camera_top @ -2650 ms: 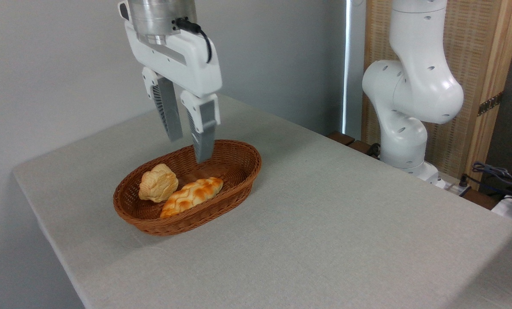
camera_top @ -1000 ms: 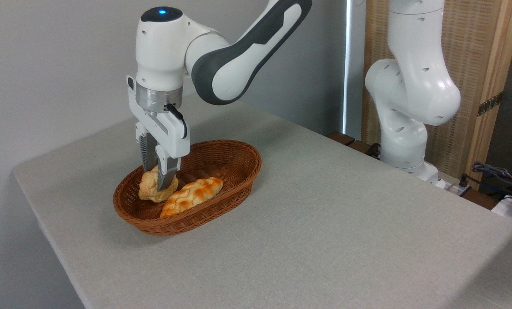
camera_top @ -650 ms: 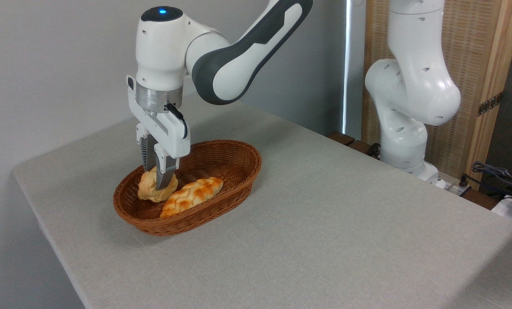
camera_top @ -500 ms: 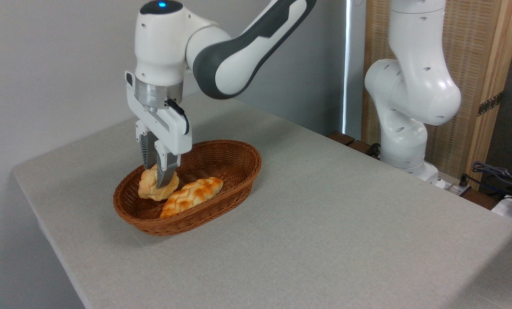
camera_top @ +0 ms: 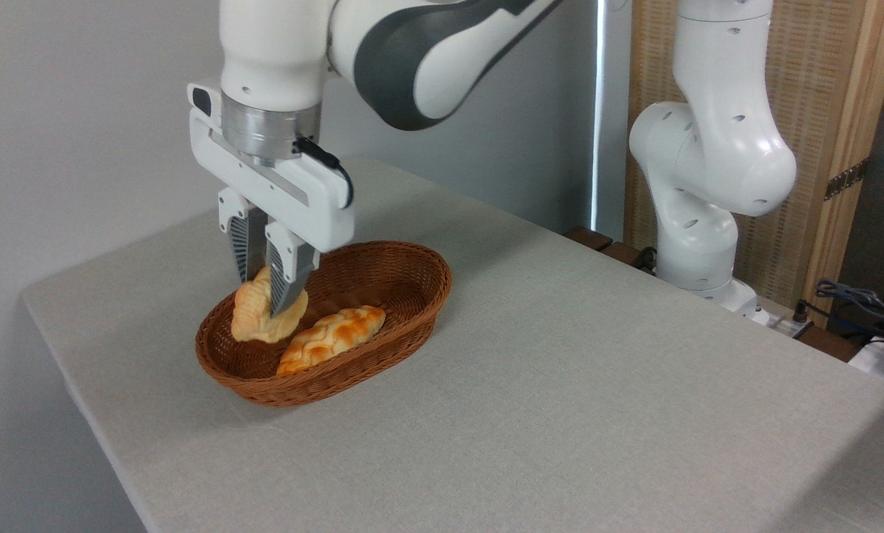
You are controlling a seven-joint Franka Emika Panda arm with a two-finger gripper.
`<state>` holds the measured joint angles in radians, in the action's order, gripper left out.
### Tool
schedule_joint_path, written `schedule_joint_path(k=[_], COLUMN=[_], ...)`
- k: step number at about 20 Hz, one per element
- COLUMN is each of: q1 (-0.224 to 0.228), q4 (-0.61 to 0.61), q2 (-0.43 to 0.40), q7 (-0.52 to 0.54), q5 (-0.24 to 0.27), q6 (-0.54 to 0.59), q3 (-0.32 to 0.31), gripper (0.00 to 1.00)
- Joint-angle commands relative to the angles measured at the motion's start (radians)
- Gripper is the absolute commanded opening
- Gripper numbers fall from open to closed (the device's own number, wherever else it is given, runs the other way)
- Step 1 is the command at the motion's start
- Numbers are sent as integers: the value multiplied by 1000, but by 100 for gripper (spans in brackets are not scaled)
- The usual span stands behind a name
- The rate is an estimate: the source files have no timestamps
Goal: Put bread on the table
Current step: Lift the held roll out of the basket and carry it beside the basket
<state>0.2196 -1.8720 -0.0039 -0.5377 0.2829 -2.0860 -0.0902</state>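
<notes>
The bread [camera_top: 253, 320] is a small pale tan lumpy bun, held just above the left end of the brown wicker basket [camera_top: 405, 292]. My gripper [camera_top: 264, 292] is shut on it from above, one finger in front of the bun and the other behind it. The bun hangs a little above the basket floor, tilted. The table [camera_top: 560, 385] is a wide grey-beige cloth surface under the basket.
A longer orange braided loaf [camera_top: 331, 337] lies in the basket right beside the bun. The arm's white base column [camera_top: 708, 185] stands at the back right. Cables [camera_top: 856, 303] lie at the far right edge. The table's left edge is close to the basket.
My gripper came down into the basket, shut on the bun, and now rises with it, nearer the camera. The braided loaf has stayed put.
</notes>
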Motion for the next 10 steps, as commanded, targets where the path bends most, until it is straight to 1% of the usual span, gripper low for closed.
schedule_joint_path(k=[1, 3, 4, 5, 6, 10], q1=[6, -5, -12, -14, -14, -16], q4=[19, 19, 19, 19, 19, 17], q2=[16, 41, 54, 70, 82, 134], q7=[-45, -88, -97, -97, -97, -100], q5=[25, 25, 35, 54, 59, 55], q6=[12, 9, -8, -34, -60, -124], q3=[-65, -88, -88, -88, -88, -88], gripper=[42, 43, 43, 43, 43, 44])
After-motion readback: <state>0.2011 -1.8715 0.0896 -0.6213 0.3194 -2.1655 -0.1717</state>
